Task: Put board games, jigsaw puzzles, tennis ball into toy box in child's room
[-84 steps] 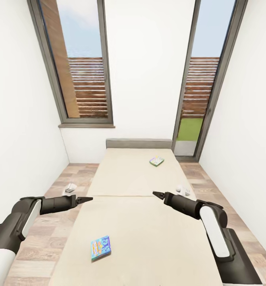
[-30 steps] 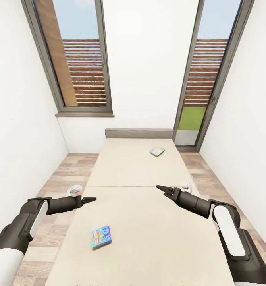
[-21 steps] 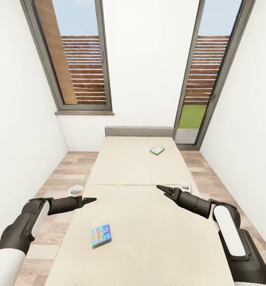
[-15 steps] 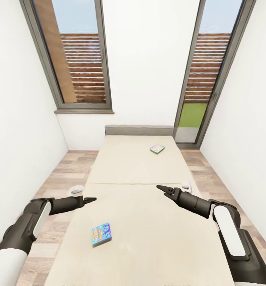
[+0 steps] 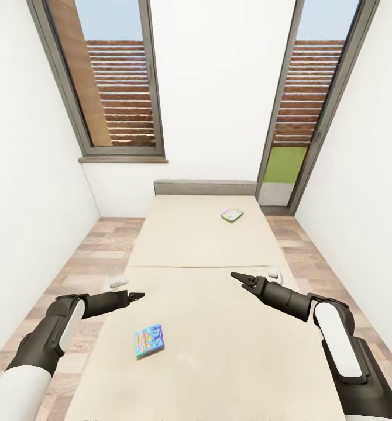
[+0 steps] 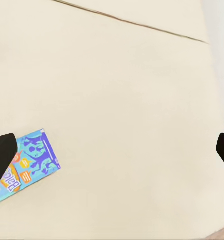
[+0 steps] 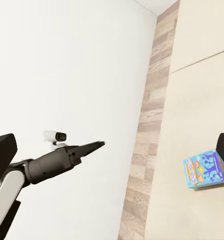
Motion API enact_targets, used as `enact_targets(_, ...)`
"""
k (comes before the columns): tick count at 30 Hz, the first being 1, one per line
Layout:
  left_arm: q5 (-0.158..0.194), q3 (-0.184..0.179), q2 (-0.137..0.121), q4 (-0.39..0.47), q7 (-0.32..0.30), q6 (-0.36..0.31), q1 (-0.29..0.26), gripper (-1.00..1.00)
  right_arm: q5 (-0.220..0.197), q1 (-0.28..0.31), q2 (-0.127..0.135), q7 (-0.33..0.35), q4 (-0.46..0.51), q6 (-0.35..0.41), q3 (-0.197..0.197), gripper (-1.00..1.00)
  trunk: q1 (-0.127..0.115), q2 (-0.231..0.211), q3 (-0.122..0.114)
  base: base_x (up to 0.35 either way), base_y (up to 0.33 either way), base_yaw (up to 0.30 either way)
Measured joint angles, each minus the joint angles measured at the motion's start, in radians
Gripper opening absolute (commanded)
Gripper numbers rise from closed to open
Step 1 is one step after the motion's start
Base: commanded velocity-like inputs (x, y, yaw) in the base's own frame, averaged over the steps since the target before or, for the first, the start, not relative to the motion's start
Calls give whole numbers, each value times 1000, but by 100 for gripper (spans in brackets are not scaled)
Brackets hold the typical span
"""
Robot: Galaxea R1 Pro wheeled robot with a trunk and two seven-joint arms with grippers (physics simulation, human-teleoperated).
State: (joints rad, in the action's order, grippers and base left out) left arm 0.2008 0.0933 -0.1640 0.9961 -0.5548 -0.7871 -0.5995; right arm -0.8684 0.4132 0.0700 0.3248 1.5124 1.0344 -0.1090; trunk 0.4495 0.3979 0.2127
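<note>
- Head view: the left hand (image 5: 138, 296) has been lowered and drawn toward the blue game (image 5: 148, 340) at 7 o'clock on the bed (image 5: 219, 339); a pick-up is judged to be starting. The green game (image 5: 232, 214) lies at 1 o'clock. The right hand (image 5: 237, 278) has stayed put, fingers spread open.
- Left wrist view: fingertips (image 6: 1, 155) are spread wide; the game's writing is partly covered by a fingertip.
- Right wrist view: the left hand is seen side-on, fingers open.

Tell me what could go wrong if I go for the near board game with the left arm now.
The blue board game lies flat on the bed, so the open left gripper may press into the mattress or push the box instead of catching an edge. The green board game sits far up near the headboard and will likely need the base moved.
</note>
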Motion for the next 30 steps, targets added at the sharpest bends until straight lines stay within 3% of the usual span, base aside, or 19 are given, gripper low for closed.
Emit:
enact_targets(16,-2,-2,38,-29,141,49,-1,100,1,0,0,0,-2,0,0,100,0,0,26,0,0,0)
enact_targets(30,-2,-3,50,-42,192,81,0,100,1,0,-1,-2,-3,-2,0,100,0,0,49,0,0,0)
